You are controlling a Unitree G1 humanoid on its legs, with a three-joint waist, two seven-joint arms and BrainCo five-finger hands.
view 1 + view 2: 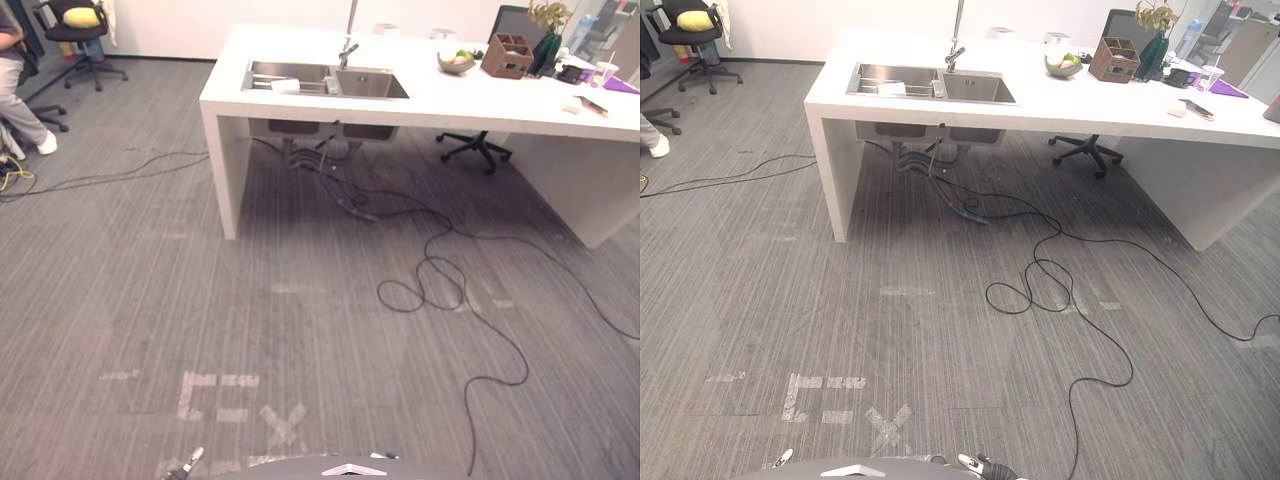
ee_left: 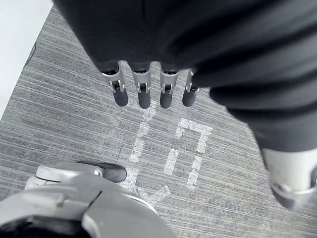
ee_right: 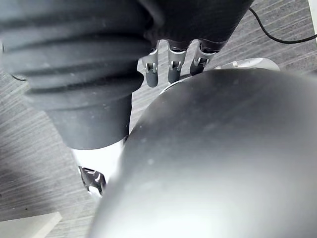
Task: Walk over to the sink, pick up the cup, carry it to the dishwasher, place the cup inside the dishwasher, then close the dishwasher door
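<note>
A steel double sink [image 1: 372,85] with a tap [image 1: 347,50] is set in a white counter [image 1: 440,102] across the room. A white cup lies in the left basin. My left hand [image 2: 143,91] hangs at my side over the carpet, open with straight fingers and nothing in it. My right hand [image 3: 173,63] hangs by my body, also open and holding nothing. Both hands are far from the sink.
Black cables [image 1: 440,285] loop over the carpet in front of and under the counter. Office chairs [image 1: 80,35] stand at far left and behind the counter [image 1: 478,145]. A person's leg [image 1: 25,120] is at far left. A fruit bowl [image 1: 456,61] and brown organizer [image 1: 507,56] sit on the counter.
</note>
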